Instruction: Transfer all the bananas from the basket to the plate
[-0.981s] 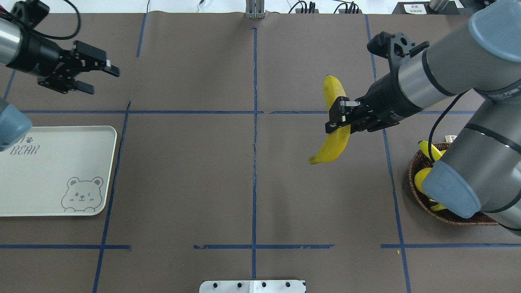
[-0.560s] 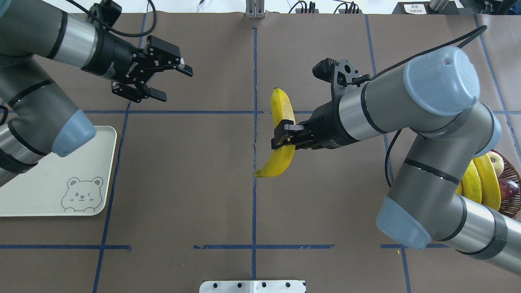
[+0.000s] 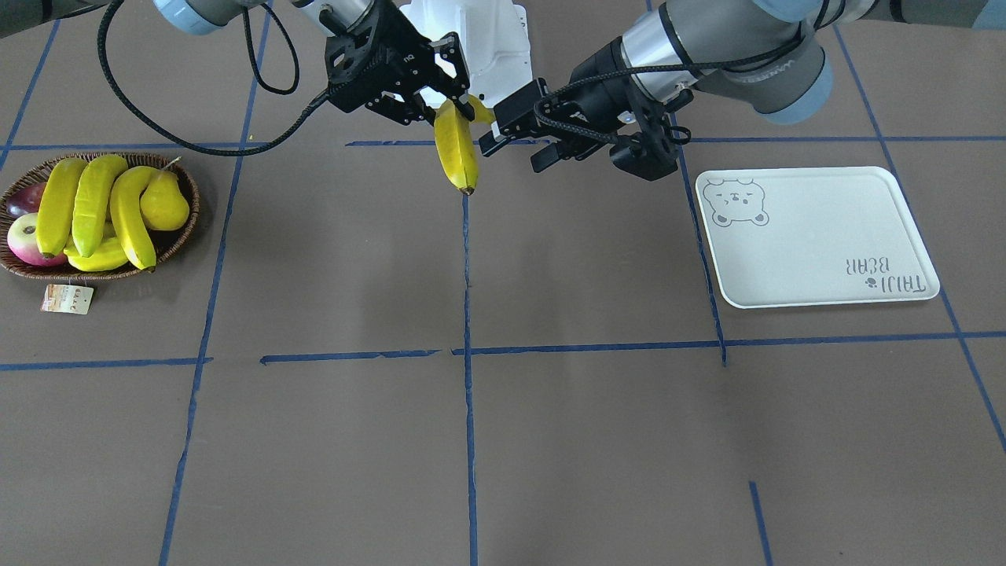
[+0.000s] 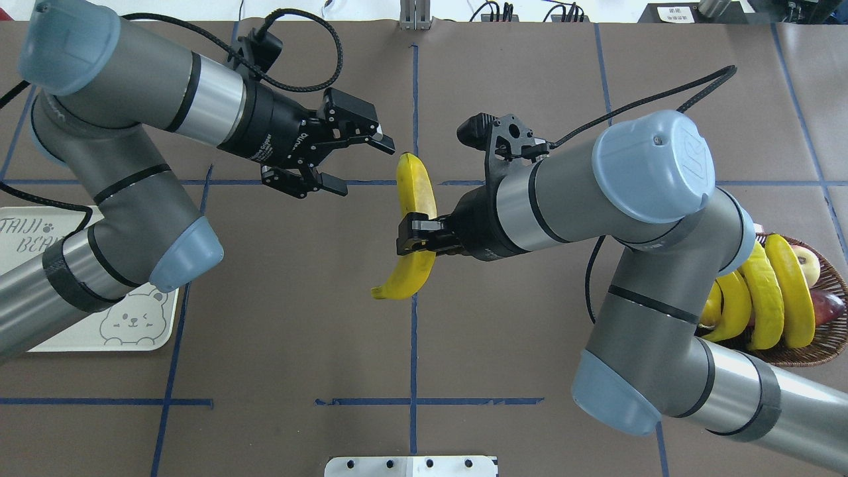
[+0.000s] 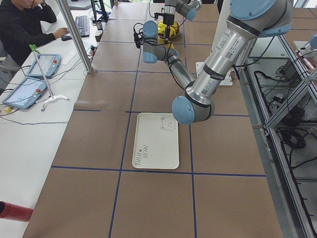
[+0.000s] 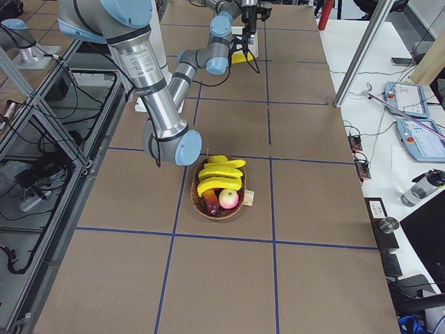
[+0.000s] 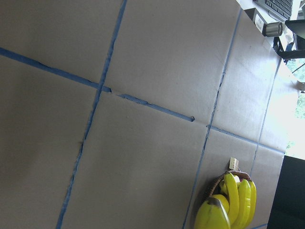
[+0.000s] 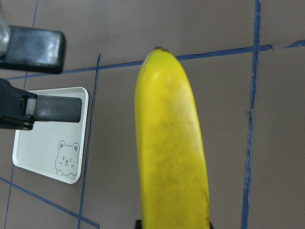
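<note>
One banana (image 4: 415, 189) hangs mid-table, clamped in the right gripper (image 4: 416, 238); the left gripper (image 4: 366, 167), jaws apart, hovers just beside it. Four bananas (image 3: 130, 216) share the wicker basket (image 3: 78, 276) with a pear (image 3: 163, 203), well apart from the plate (image 3: 817, 236).

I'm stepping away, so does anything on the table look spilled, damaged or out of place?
Nothing stands out. The right gripper holds a long yellow banana aloft, the left gripper open beside it; the other fruit sits inside the brown wicker basket, none spilled.
</note>
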